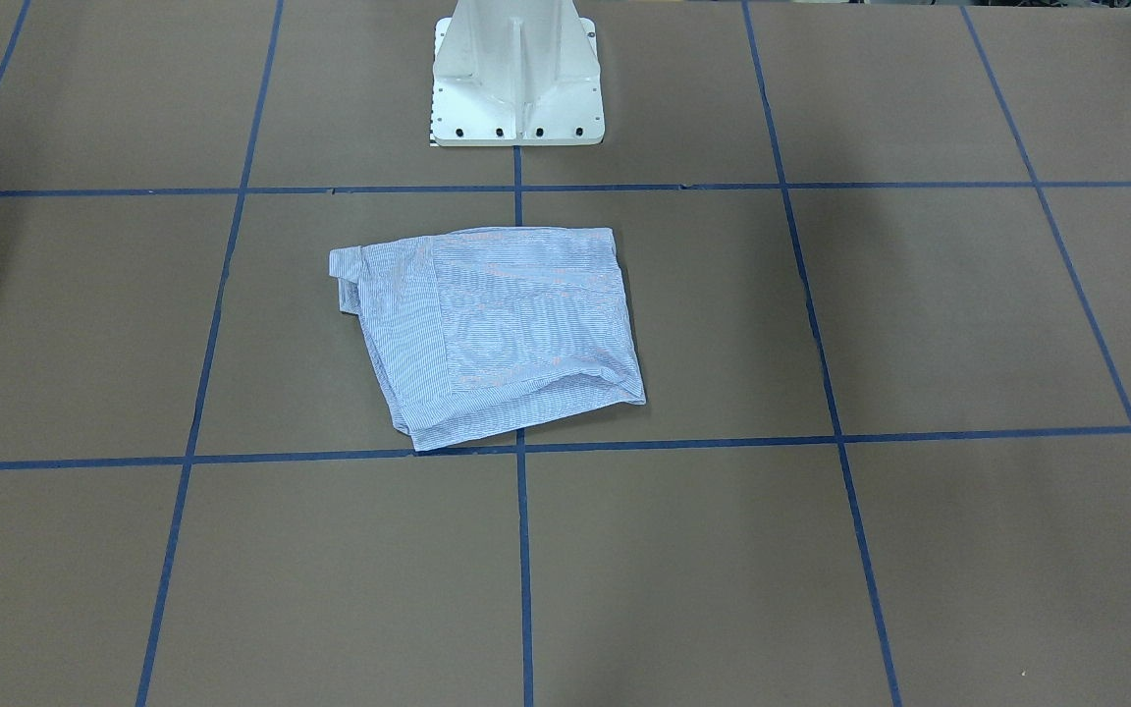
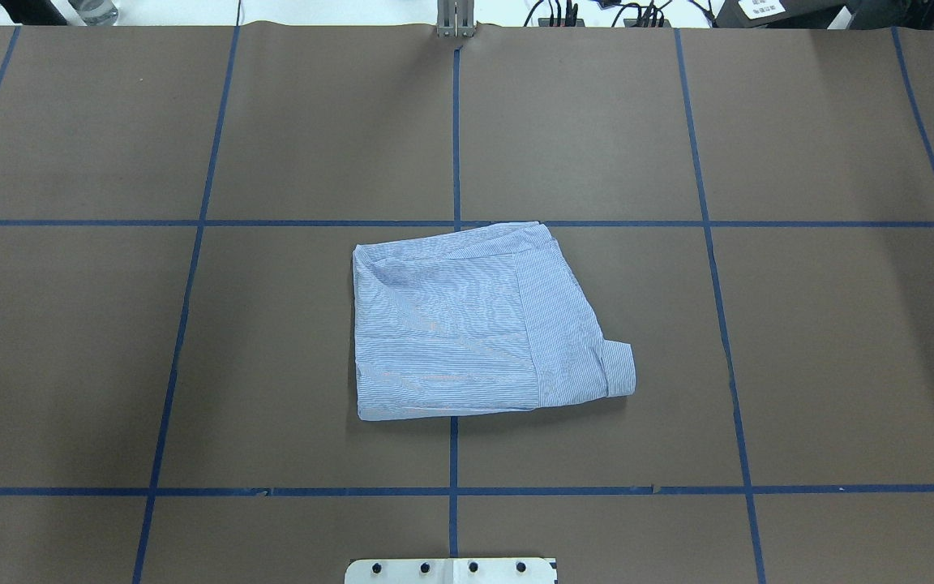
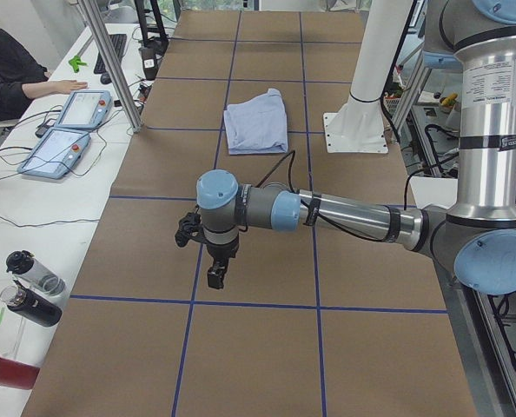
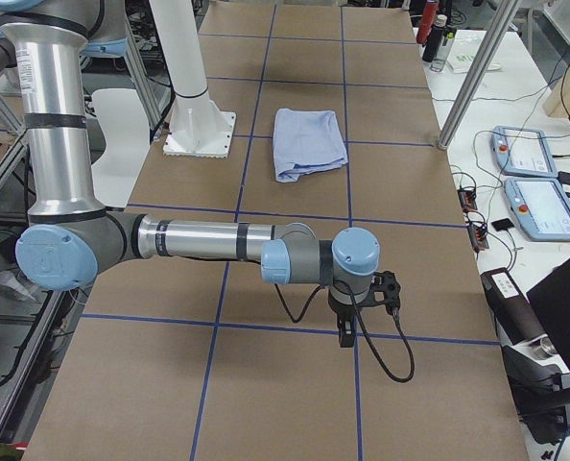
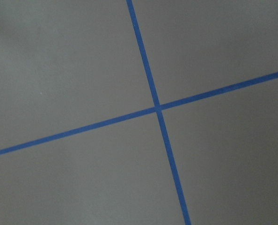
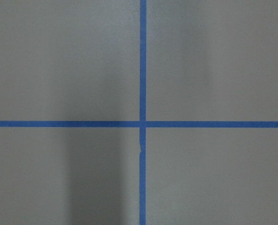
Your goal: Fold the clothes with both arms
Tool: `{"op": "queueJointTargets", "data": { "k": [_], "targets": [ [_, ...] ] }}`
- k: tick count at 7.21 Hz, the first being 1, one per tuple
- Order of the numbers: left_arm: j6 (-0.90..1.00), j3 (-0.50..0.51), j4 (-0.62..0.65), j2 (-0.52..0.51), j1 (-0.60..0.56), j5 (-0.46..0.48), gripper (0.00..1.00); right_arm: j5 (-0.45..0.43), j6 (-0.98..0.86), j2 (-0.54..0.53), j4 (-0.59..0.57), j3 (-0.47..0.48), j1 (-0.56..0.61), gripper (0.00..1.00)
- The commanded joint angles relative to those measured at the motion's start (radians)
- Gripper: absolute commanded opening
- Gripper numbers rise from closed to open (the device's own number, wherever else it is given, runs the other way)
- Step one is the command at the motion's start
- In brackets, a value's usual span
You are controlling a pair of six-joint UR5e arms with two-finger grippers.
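Brown paper covers the table (image 2: 313,122), marked into squares by blue tape lines (image 2: 456,122). The left arm (image 3: 345,213) and right arm (image 4: 199,240) each reach out low over the paper at opposite ends of the table, well apart from the shirt (image 2: 467,324). The shirt lies folded flat in the middle, across the centre tape line and near the white base (image 1: 516,88). The left gripper (image 3: 215,278) and right gripper (image 4: 344,336) point down; I cannot tell whether their jaws are open or closed.

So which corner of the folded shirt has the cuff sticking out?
The shirt corner on the base side, robot's right; the cuff juts out only there.
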Motion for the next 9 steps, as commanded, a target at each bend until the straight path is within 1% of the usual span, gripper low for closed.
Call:
{"op": "queueJointTargets", "data": {
  "k": [1,3,4,5,6,7,9],
  "targets": [
    [0.044,0.016,0.004,0.02,-0.005,-0.024,1.0,0.027,0.014,-0.007,-0.003,0.003,-0.004,1.0],
    [0.108,0.039,0.002,0.02,-0.046,-0.023,1.0,0.021,0.013,-0.01,0.002,0.006,-0.004,1.0],
    [0.107,0.039,0.002,0.02,-0.046,-0.019,1.0,0.013,0.011,-0.022,0.008,0.007,-0.004,1.0],
    [0.105,0.038,-0.004,0.02,-0.048,-0.018,1.0,0.003,0.008,-0.058,0.014,0.013,-0.004,1.0],
    [0.104,0.036,-0.002,0.02,-0.048,-0.016,1.0,-0.037,0.008,-0.074,0.016,0.028,-0.004,1.0],
    [0.102,0.036,-0.004,0.02,-0.048,-0.016,1.0,-0.056,0.01,-0.091,0.046,0.037,-0.004,1.0],
    [0.101,0.035,-0.002,0.02,-0.049,-0.016,1.0,-0.056,0.013,-0.091,0.048,0.042,-0.003,1.0]
  ]
}}
